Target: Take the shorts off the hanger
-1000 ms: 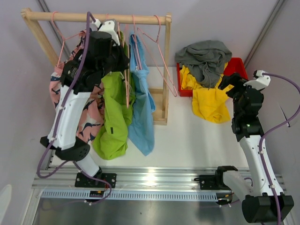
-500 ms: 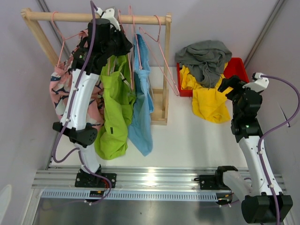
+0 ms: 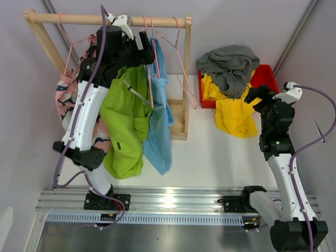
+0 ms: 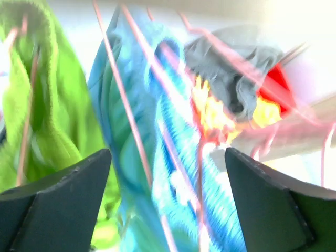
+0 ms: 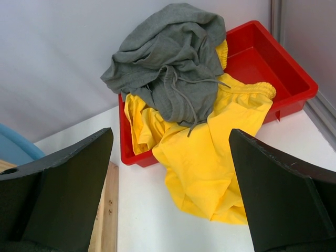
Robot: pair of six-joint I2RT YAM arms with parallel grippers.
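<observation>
Lime green shorts (image 3: pixel 126 126) hang from the wooden rack (image 3: pixel 68 19), their top hidden behind my left arm. Light blue shorts (image 3: pixel 160 131) hang just to the right on a pink hanger (image 3: pixel 152 63), and the pink patterned shorts (image 3: pixel 65 100) hang at the left end. My left gripper (image 3: pixel 143 43) is open just under the rail. In the blurred left wrist view, light blue shorts (image 4: pixel 152 131) and pink hanger wires (image 4: pixel 123 105) lie beyond the open left gripper (image 4: pixel 168 157). Grey shorts (image 5: pixel 173 58) lie on yellow shorts (image 5: pixel 210 152). My right gripper (image 5: pixel 170 139) is open and empty above them.
The red bin (image 3: pixel 265 73) holding the grey shorts (image 3: pixel 228 63) and yellow shorts (image 3: pixel 233 113) stands at the back right. The yellow pair spills over its front onto the white table (image 3: pixel 210 157). An empty pink hanger dangles at the rack's right end by its upright post (image 3: pixel 185 79).
My left gripper has moved toward the rail and gone from shut to open. The lime green shorts now hang wider and looser. The right arm has barely moved.
</observation>
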